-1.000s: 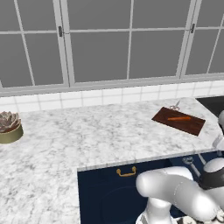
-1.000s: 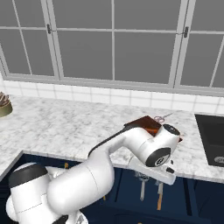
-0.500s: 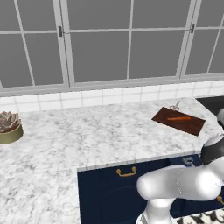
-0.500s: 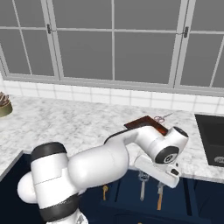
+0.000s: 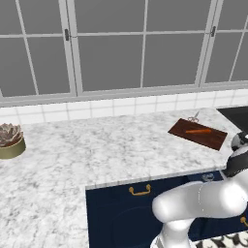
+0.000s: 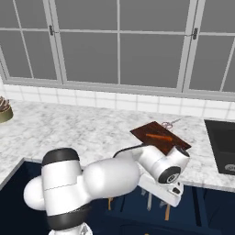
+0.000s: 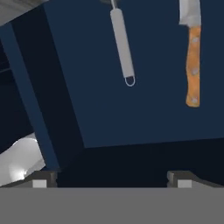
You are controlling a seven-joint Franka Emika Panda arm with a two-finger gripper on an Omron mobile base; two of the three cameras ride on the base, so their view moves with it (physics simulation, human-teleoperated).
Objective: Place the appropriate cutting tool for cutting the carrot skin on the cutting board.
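The dark reddish-brown cutting board (image 5: 197,134) (image 6: 156,133) lies on the marble counter at the right, with the slim orange carrot (image 5: 198,131) (image 6: 159,137) on it. My gripper (image 7: 112,177) is open, its fingertips (image 7: 46,177) wide apart with nothing between them. It looks into an open dark-blue drawer (image 7: 148,109). Ahead lie a slim grey-handled tool (image 7: 122,43) and, to its right, a knife with an orange-brown handle (image 7: 193,65); the top of each is cut off by the frame. My hand (image 6: 166,190) hangs below the counter's front edge, under the board.
Small metal scissors (image 5: 193,117) (image 6: 169,123) lie at the board's far edge. A dark sink (image 6: 222,147) is set in the counter to the right. A potted succulent (image 5: 9,140) stands far left. A drawer front with a gold handle (image 5: 139,190) sits under the counter.
The arm's elbow has moved up and to the right and the wrist has shifted a little right and down. Board, carrot and scissors have stayed put.
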